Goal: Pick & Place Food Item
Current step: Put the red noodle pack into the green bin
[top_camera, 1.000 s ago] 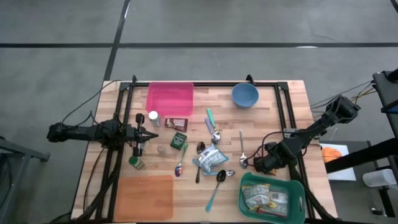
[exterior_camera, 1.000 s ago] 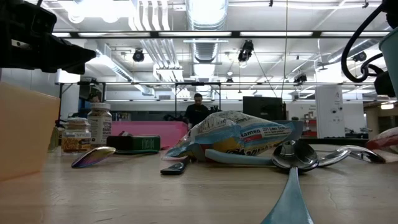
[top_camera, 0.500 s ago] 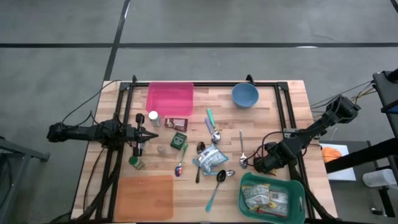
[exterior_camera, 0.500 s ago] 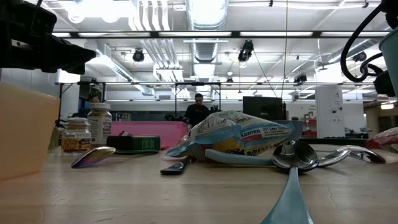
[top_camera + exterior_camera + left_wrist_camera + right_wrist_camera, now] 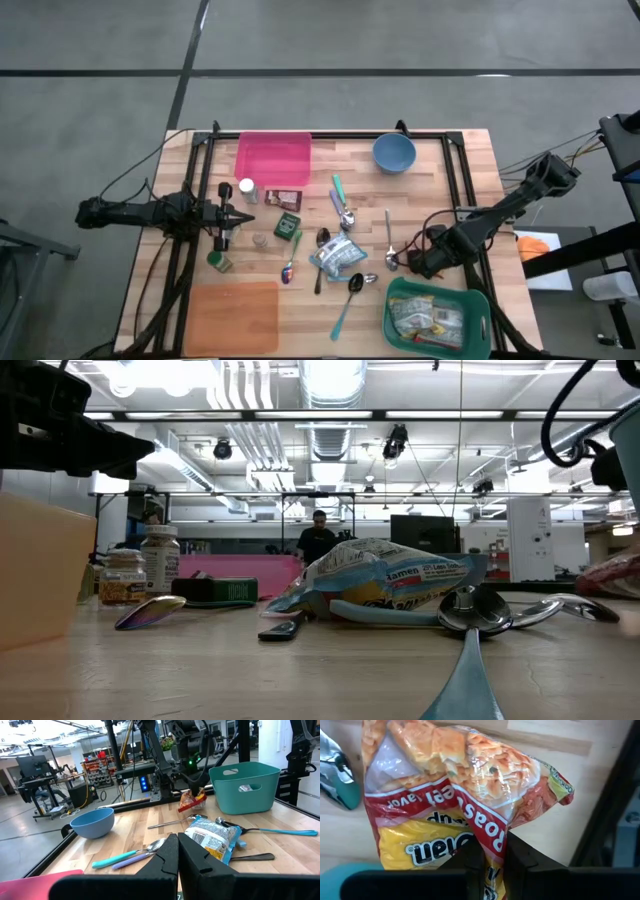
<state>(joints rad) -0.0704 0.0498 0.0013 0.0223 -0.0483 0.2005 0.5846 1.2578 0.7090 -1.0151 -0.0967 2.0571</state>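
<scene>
Item, step in hand: we judge the pick just made. The right gripper [image 5: 487, 862] is clamped on the lower edge of a red-and-yellow noodle packet [image 5: 455, 795], which hangs from it just beside the teal basket [image 5: 480, 305], on the side toward the middle of the table; in the left wrist view the same packet [image 5: 192, 800] dangles next to the basket's wall.

Item, next move: we reckon the packet must be carried over the basket's rim and let go there, clear of the spoon [image 5: 389, 240] lying close by. The basket already holds other packets.

Item, waiting arm: the left gripper [image 5: 238, 212] sits far across the table from the basket, near the pink tray [image 5: 272, 158], its fingers pressed together on nothing.

Item, writing: on the held packet we read, upside down, "Roas" and what looks like "Flavor"; the larger word below is cut off and we cannot be sure of it. The blue-and-white packet [image 5: 385, 580], lying mid-table well apart from the basket, shows "Ramen" in the low view, so far as we can make out.
</scene>
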